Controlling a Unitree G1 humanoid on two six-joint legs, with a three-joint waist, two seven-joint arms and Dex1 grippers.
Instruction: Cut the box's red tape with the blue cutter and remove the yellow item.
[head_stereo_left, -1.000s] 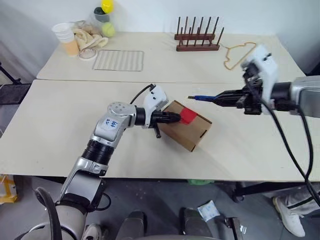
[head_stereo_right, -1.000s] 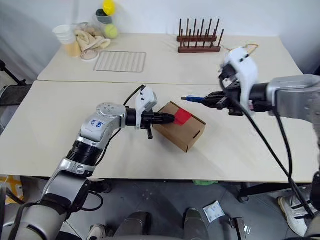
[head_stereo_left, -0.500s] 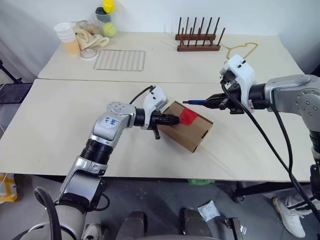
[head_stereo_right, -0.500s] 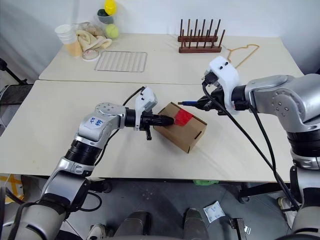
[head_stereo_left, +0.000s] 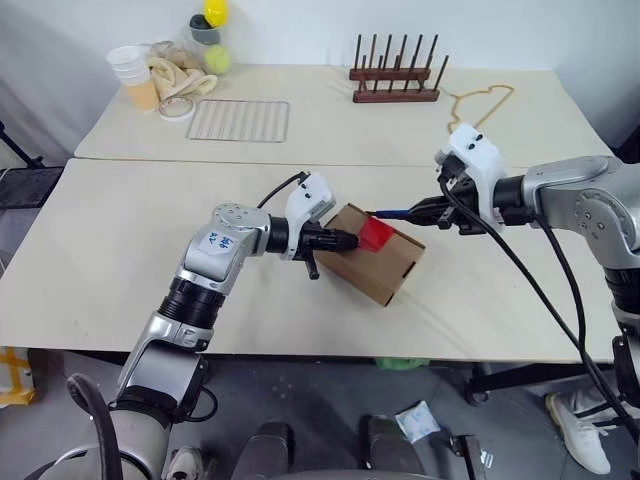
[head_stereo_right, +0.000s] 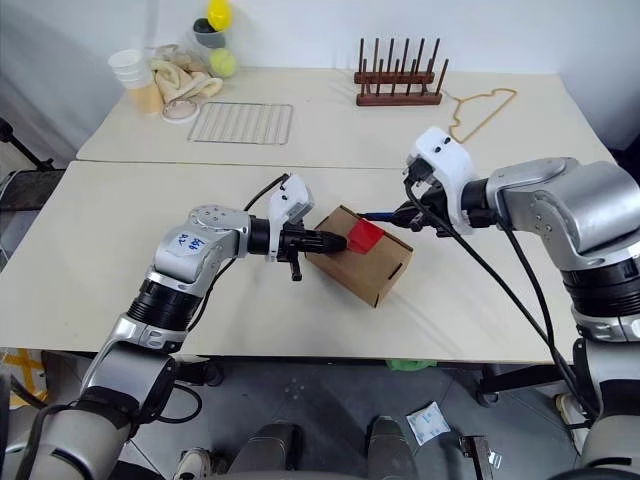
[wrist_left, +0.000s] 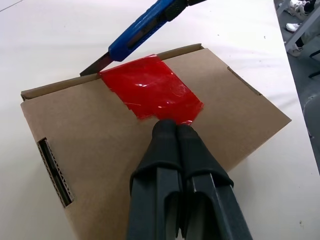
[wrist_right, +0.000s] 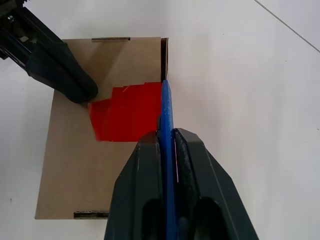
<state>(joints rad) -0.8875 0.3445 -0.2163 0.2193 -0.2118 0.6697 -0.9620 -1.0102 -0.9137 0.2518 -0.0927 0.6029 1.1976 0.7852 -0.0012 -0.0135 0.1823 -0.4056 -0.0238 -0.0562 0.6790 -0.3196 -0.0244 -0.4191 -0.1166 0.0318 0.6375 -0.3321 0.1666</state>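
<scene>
Resting near the frame's centre on the near table (head_stereo_left: 110, 260), the box (head_stereo_left: 380, 262) bears the red tape (head_stereo_left: 376, 234). The left gripper (wrist_left: 173, 129), jaws closed and empty, presses the tape's edge. The right gripper (wrist_right: 167, 142) clamps the blue cutter (wrist_left: 137, 33), its tip at the tape's far edge.

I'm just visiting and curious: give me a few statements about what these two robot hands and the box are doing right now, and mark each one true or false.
1. The right hand holds the blue cutter. True.
2. The left hand is open wide above the box. False: it is shut, its tips pressing on the box top at the edge of the red tape.
3. The cutter's tip is at the edge of the box where the red tape ends. True.
4. The box's flaps are open. False: the top is closed and taped.
5. The wooden rack stands on the box. False: it stands on the far table.
</scene>
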